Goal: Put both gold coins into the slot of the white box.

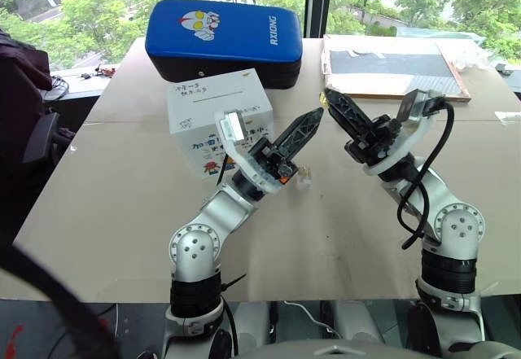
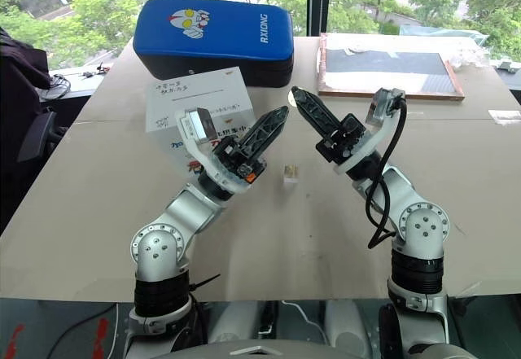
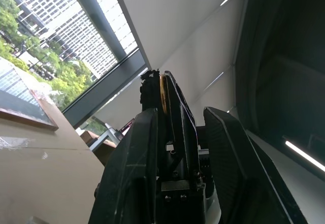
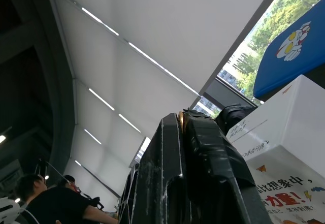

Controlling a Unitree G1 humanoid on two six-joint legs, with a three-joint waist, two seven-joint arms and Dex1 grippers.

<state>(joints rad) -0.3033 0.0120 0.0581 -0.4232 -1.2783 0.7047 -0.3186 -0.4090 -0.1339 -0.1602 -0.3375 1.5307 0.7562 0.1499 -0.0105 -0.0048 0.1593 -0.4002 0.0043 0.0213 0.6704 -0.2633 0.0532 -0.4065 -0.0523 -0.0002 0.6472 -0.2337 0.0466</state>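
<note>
The white box (image 1: 203, 102), printed with colourful characters, stands on the table left of centre. Both grippers are raised in front of it, tilted upward with their tips close together but apart. My right gripper (image 1: 330, 98) is shut on a gold coin (image 4: 181, 116), whose thin gold edge shows at the tip; the same coin (image 3: 162, 94) shows in the left wrist view, in line with the gap of the left fingers (image 3: 132, 173). My left gripper (image 1: 313, 119) stands open, with nothing held. A second gold coin (image 2: 288, 172), small and glinting, lies on the table below the two grippers.
A blue padded case (image 1: 224, 37) with a cartoon face lies behind the box. A framed board (image 1: 391, 66) lies at the back right. Dark gear (image 1: 20, 90) sits off the table's left edge. A person (image 4: 51, 203) appears in the right wrist view.
</note>
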